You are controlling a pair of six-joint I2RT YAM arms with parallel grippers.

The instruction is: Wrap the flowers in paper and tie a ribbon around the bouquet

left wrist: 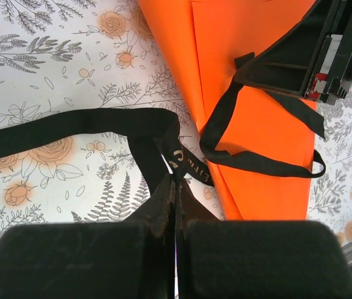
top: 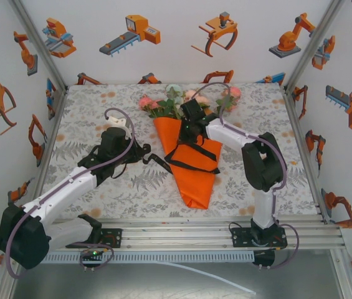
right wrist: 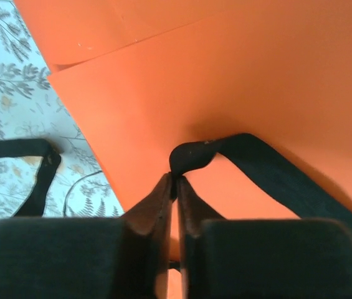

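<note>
The orange paper-cone bouquet [top: 194, 184] is lying wrapped. The left jaws and right jaws are clenching the narrow black fabric ribbon [left wrist: 70, 128] crossing it; knotting is seemingly remaining.

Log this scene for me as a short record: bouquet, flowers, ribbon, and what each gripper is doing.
bouquet: orange cone lying on the tablecloth, narrow end toward the arms
flowers: pink, white and green heads at the wide far end
ribbon: black, draped across the bouquet, one length trailing left on the cloth
left gripper: shut on the ribbon, beside the bouquet
right gripper: shut on the ribbon, over the bouquet
</note>
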